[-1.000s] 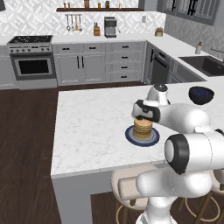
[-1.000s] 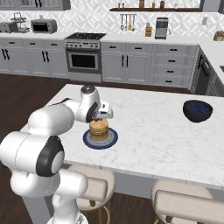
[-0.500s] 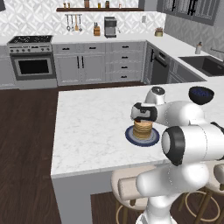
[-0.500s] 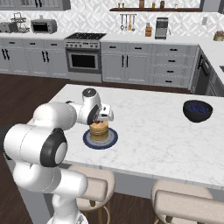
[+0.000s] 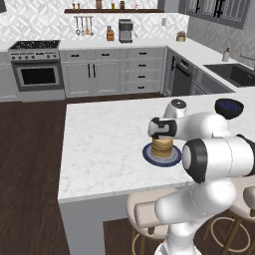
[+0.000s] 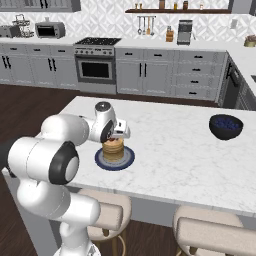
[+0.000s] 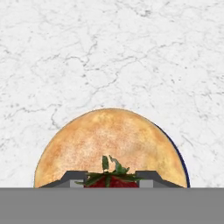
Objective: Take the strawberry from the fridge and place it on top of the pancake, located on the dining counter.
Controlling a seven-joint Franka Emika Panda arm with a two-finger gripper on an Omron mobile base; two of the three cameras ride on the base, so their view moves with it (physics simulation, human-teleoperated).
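- Our gripper (image 7: 111, 177) is clamped on the strawberry (image 7: 110, 178); in the hand view the red fruit and its green leaves sit between the two dark finger tips (image 7: 72, 178), so the jaws are narrowed onto it, not free.
- The strawberry hangs right over the top pancake (image 7: 111, 146), above the middle of the disc; whether it touches the top yet, we can't tell.
- The hand points straight down, probably so the fruit can drop flat onto the stack and not roll off.
- From the left base view our gripper (image 5: 162, 130) sits directly above the pancake (image 5: 162, 146) on its dark plate (image 5: 149, 157); the right base view shows the same, gripper (image 6: 119, 133) over pancake (image 6: 113, 148).
- The plate rests on the dining counter (image 5: 104, 139), near the edge closest to the stools (image 6: 207, 235), well apart from the dark bowl (image 6: 226, 126).
- We judge the carry done and only the release left.
- Risk: the fruit is small and tapered, so letting go off-centre could tip it toward the plate rim (image 7: 177, 151).
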